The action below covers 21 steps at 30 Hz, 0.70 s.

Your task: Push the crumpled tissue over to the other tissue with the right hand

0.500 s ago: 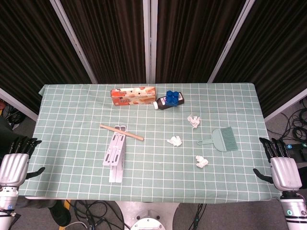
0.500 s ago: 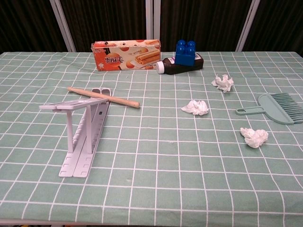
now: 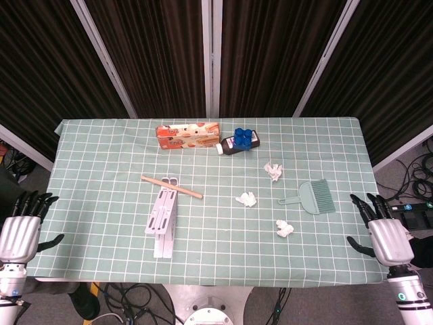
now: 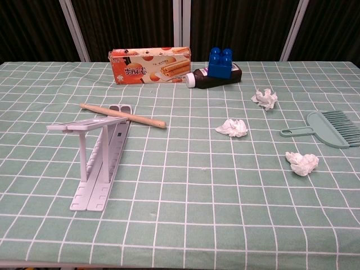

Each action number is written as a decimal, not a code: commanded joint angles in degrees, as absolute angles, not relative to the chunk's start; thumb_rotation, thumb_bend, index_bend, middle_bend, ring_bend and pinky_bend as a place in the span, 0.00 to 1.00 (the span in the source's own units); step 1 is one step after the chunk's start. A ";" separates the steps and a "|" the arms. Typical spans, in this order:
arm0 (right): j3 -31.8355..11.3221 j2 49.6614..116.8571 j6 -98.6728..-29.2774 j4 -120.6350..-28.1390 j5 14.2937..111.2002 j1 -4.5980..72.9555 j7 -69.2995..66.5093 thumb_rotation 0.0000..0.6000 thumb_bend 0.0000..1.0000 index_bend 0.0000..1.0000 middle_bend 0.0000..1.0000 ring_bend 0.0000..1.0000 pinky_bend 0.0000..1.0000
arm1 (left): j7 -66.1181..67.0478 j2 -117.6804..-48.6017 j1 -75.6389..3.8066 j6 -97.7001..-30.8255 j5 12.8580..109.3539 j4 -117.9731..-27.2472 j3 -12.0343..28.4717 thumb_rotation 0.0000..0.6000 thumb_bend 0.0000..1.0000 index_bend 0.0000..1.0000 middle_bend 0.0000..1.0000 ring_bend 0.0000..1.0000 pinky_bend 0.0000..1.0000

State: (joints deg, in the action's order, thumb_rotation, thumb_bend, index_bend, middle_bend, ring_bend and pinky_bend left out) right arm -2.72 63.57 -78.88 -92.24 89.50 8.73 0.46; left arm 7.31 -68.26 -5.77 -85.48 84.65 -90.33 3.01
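Right robot hand (image 3: 388, 238) is hovering released, fingers apart, off the worktop's (image 3: 101, 156) right edge; left robot hand (image 3: 19, 233) likewise released. Nearest crumpled tissue (image 3: 285, 229) is lying near-right, other tissue (image 3: 246, 199) left-far of it; sweep low from the right, avoiding the brush (image 3: 314, 197)

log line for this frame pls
phase: pre-contact | right hand: open, at table edge, right of brush | left hand: open, idle | tissues: three, apart, untouched

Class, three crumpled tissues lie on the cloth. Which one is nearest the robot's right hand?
The front tissue, nearest the table's front edge, just below the green brush. It lies closest to the right hand; the other two tissues sit farther back.
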 commanded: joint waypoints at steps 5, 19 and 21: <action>-4.58 69.51 -62.49 -88.35 88.36 20.38 5.40 1.00 0.12 0.17 0.28 0.01 0.08 | 7.01 -68.14 -5.63 -85.79 84.83 -90.50 3.00 1.00 0.01 0.19 0.15 0.08 0.06; -6.69 85.04 -50.11 -68.45 83.84 32.29 11.91 1.00 0.12 0.33 0.32 0.01 0.08 | 6.76 -67.71 -5.73 -85.00 84.05 -90.87 3.11 1.00 0.01 0.19 0.15 0.08 0.06; -6.31 86.44 -50.19 -65.94 84.22 32.96 12.29 1.00 0.13 0.34 0.32 0.01 0.08 | 6.85 -67.79 -5.81 -84.92 83.94 -90.89 3.22 1.00 0.01 0.19 0.15 0.08 0.06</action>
